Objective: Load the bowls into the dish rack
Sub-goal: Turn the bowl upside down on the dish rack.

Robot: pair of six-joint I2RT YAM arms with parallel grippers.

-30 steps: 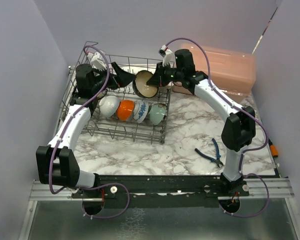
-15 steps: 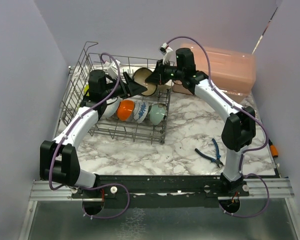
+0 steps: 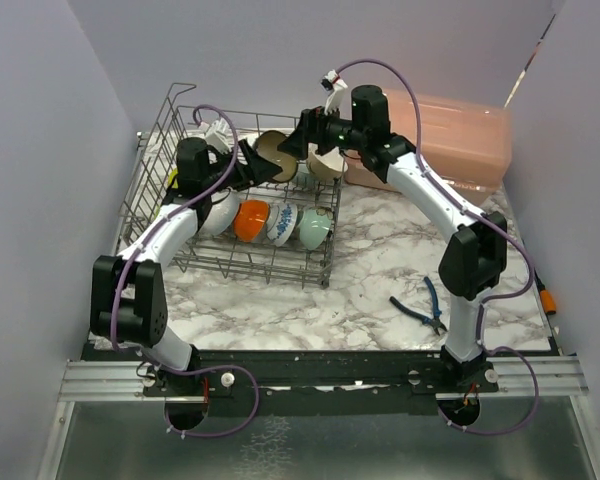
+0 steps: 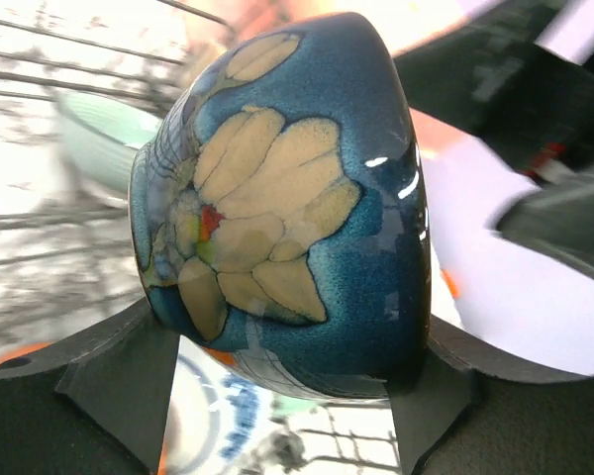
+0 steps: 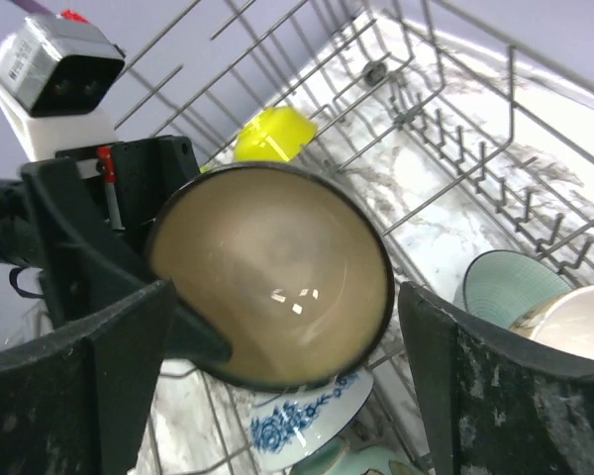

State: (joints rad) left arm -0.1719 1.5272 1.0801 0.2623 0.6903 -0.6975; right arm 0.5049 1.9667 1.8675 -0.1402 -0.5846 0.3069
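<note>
The grey wire dish rack (image 3: pixel 242 268) holds four bowls on edge in a row along its near side: a white bowl (image 3: pixel 218 212), an orange bowl (image 3: pixel 250 218), a blue-patterned bowl (image 3: pixel 282 222) and a pale teal bowl (image 3: pixel 316 228). A dark blue bowl (image 4: pixel 287 198), cream-flowered outside and beige inside, hangs on its side over the rack's far half, pinched in the left gripper (image 4: pixel 277 381).

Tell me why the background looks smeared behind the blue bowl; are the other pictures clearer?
Left wrist: the blue bowl is sharp, with small glare spots, but everything behind it is blurred; most likely from the gripper's movement. Right wrist: the bowl's beige inside shows small highlights, the rack is crisp, the near fingers dark. Top: even light, soft shadows, all sharp.
</note>
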